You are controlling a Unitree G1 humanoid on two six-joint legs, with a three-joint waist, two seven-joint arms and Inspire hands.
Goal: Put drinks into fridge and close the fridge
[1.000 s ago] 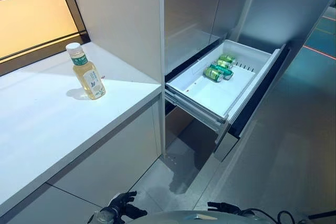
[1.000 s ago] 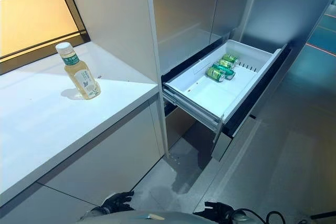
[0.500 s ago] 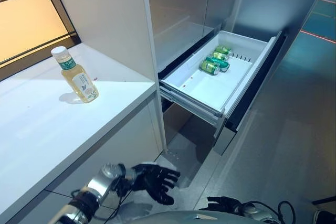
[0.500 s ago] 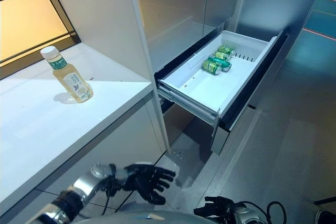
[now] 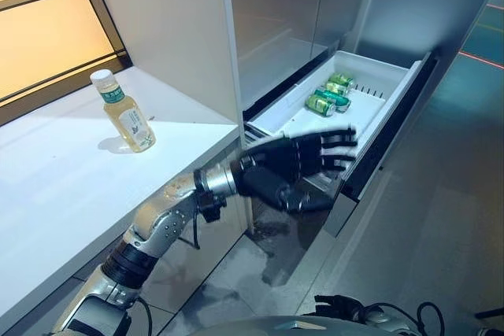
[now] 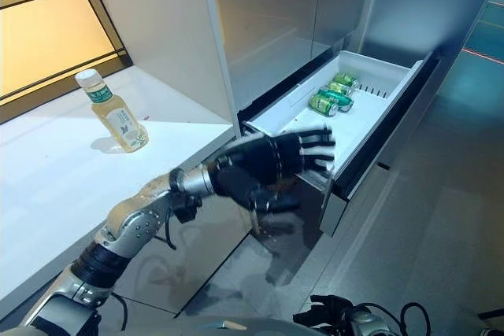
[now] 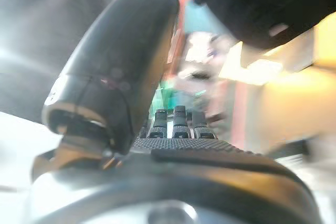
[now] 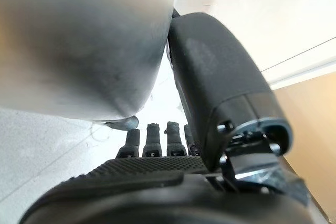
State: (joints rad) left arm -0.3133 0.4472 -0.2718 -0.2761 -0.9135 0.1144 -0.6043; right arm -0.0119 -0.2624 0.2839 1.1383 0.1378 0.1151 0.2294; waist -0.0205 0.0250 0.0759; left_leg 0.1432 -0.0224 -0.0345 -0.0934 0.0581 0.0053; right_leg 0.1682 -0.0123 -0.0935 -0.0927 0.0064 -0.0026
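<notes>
A clear bottle of yellow drink (image 5: 126,112) with a white cap stands upright on the white counter (image 5: 63,186). To its right the fridge's white drawer (image 5: 391,108) is pulled out, with three green cans (image 5: 329,95) lying at its far end. My left hand (image 5: 287,167) is raised in front of the drawer's near corner, open, with straight spread fingers and nothing in it. It hides part of the drawer's front. My right hand (image 6: 324,310) hangs low at the bottom edge, open and holding nothing.
The fridge's tall grey door (image 5: 276,21) rises above the drawer, beside a white side panel (image 5: 173,29). A lit window (image 5: 39,29) backs the counter. Grey floor (image 5: 441,226) lies to the right of the drawer.
My left hand has risen from low near the floor to the front of the drawer. The camera has shifted a little. Bottle, cans and drawer stay put.
</notes>
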